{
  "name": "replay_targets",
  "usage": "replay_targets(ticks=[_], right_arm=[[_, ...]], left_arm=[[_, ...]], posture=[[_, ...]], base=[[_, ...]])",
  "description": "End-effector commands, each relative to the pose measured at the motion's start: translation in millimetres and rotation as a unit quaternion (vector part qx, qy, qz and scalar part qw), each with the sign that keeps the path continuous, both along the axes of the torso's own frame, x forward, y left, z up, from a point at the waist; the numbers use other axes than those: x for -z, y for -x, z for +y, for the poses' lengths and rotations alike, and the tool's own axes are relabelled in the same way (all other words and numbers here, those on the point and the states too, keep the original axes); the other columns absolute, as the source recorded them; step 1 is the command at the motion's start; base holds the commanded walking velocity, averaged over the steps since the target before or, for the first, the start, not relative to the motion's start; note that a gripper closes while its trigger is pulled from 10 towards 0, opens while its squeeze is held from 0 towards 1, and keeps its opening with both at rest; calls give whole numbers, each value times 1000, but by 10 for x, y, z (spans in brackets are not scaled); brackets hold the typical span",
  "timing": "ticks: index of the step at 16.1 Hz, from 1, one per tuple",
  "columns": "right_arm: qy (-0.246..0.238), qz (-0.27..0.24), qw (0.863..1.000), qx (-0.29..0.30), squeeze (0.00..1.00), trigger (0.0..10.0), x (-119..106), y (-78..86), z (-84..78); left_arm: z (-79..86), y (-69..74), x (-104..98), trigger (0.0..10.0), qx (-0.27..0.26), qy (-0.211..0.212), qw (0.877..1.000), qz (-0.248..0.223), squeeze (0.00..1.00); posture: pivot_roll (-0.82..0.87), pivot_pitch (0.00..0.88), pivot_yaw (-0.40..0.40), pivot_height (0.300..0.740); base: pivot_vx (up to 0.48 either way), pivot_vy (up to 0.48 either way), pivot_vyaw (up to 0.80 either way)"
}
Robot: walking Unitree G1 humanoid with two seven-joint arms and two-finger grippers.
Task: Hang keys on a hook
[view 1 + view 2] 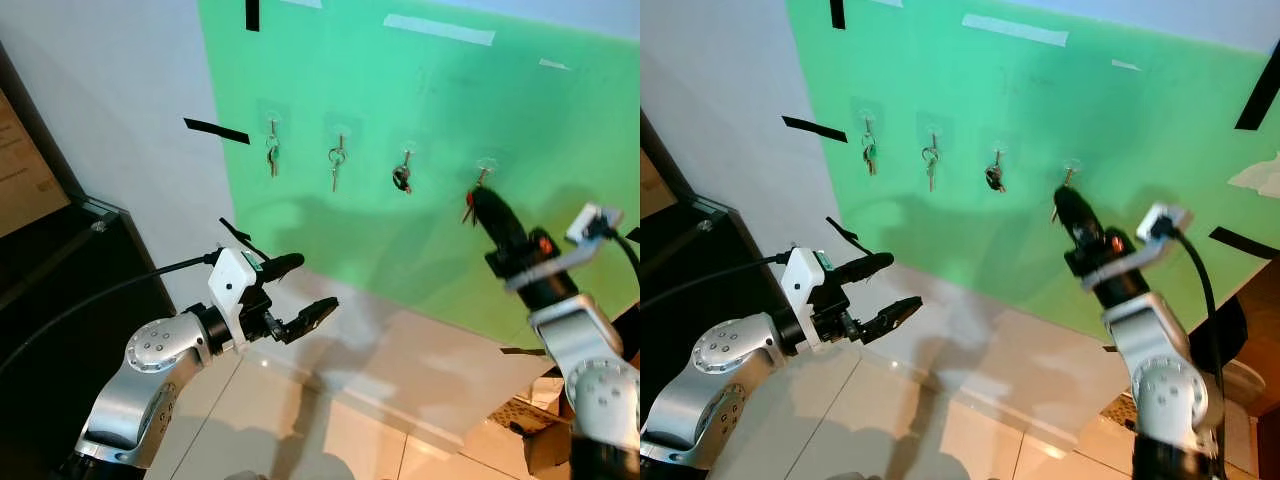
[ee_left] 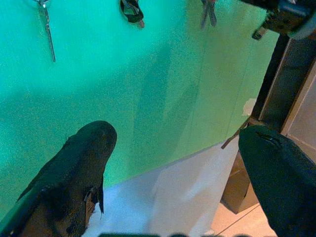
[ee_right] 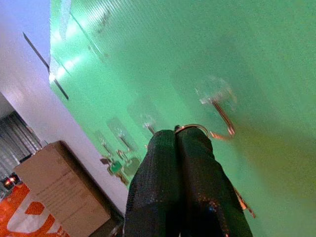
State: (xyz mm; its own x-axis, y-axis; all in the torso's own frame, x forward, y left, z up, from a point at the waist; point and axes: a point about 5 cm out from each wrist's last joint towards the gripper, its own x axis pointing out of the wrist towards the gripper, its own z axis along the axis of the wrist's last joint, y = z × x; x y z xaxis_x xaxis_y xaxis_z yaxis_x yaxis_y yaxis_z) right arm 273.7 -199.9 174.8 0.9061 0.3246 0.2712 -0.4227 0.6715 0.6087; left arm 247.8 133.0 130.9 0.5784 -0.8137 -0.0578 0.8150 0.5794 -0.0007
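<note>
right tool (image 3: 185,136) clenched on keys' ring (image 3: 191,128), just beside empty fourth hook (image 3: 223,116) on green board (image 1: 420,230) | left tool (image 1: 305,290) released, low, well apart | three other hooks hold keys (image 1: 273,155)

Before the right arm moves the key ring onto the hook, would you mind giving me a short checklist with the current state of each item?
1. Right gripper shut on the key ring: ok.
2. Rightmost hook bare, nothing hanging from it: ok.
3. Ring already over the hook's tip: not ok; the right wrist view shows it just beside the hook.
4. Other three hooks each carry keys, clear of the target: ok.
5. Left gripper open, held low and away from the green board: ok.
6. Keys dangling freely under the ring: cannot tell.
</note>
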Motion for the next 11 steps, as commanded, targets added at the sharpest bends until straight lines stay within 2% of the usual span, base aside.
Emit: replay_targets(ticks=[1, 5, 7, 8, 11], right_arm=[[1, 7, 1000, 8, 0, 10000, -13, -47, 3], [-2, 16, 999, 35, 0, 10000, -37, -117, -31], [-13, 38, 996, 73, 0, 10000, 22, -153, -148], [-23, 45, 995, 89, 0, 10000, 51, -136, -220], [-22, 56, 993, 105, 0, 10000, 95, -71, -296]], left_arm=[[-23, -8, -6, 10000, 7, -6, 1000, -1, 141], [-42, -8, -27, 10000, 8, -7, 1000, -3, 141], [-50, -4, -32, 10000, 7, -7, 1000, -3, 145], [-53, -1, -30, 10000, 6, -6, 1000, -3, 145], [-61, 1, -27, 10000, 9, -6, 1000, -4, 145]], posture=[[-78, 0, -19, 740], [-72, 0, -26, 740], [-71, 0, -30, 740], [-74, 0, -30, 740], [-79, 0, -29, 740]], base=[[0, 0, 0], [0, 0, 0], [0, 0, 0], [0, 0, 0], [0, 0, 0]])
